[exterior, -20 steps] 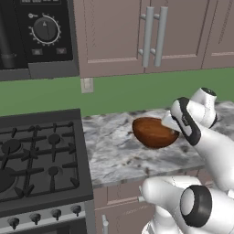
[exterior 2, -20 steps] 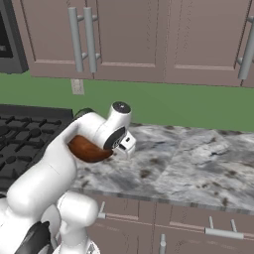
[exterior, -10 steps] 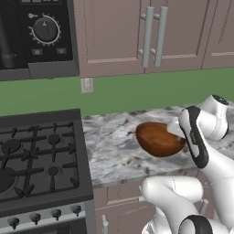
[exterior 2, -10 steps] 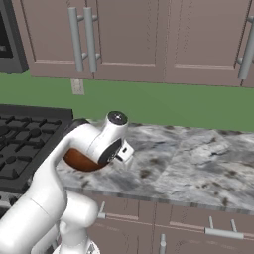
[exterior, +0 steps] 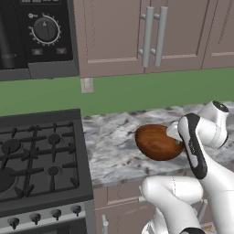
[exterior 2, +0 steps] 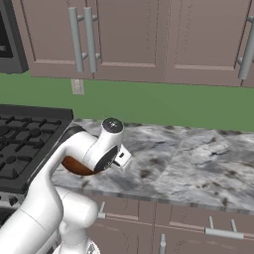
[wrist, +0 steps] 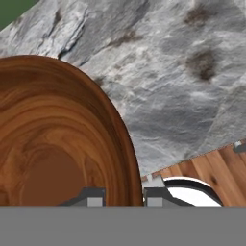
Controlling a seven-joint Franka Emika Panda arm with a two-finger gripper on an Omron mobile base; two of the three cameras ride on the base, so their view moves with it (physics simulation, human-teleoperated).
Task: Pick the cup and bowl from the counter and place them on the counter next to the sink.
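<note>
The grey-and-white marbled stone tabletop [exterior: 112,141] lies below the round, glossy reddish-brown wooden bowl [exterior: 157,141], which hangs tilted above it just right of the black gas stove [exterior: 39,155]. The hand [wrist: 124,196] pinches the bowl's rim. The carry step seems in hand; next, travel toward the sink and set it down level.

bowl [exterior: 157,142] above counter [exterior: 114,146], right of stove [exterior: 39,160]
</note>
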